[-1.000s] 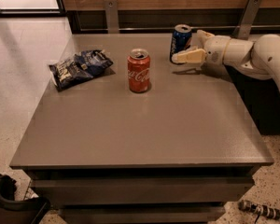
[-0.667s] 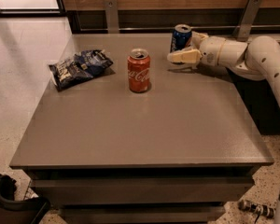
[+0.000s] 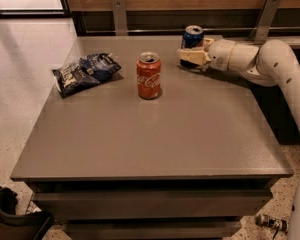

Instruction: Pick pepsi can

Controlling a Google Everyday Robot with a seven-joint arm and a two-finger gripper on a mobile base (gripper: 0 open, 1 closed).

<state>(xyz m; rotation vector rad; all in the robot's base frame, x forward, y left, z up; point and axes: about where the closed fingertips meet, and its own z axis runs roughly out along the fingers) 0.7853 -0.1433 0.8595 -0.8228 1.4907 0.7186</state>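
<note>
The pepsi can, dark blue with a silver top, stands upright at the far right of the grey table. My gripper reaches in from the right on a white arm and sits at the can. Its cream near finger crosses in front of the can's lower body, and the other finger is mostly hidden behind the can. The jaws stand open around the can, which rests on the table.
A red Coca-Cola can stands upright left of the pepsi can, in the far middle of the table. A dark blue-and-white snack bag lies at the far left. A wooden wall with metal brackets runs behind the table.
My gripper has moved left, from just right of the pepsi can to around it. The cans and the bag have not moved.
</note>
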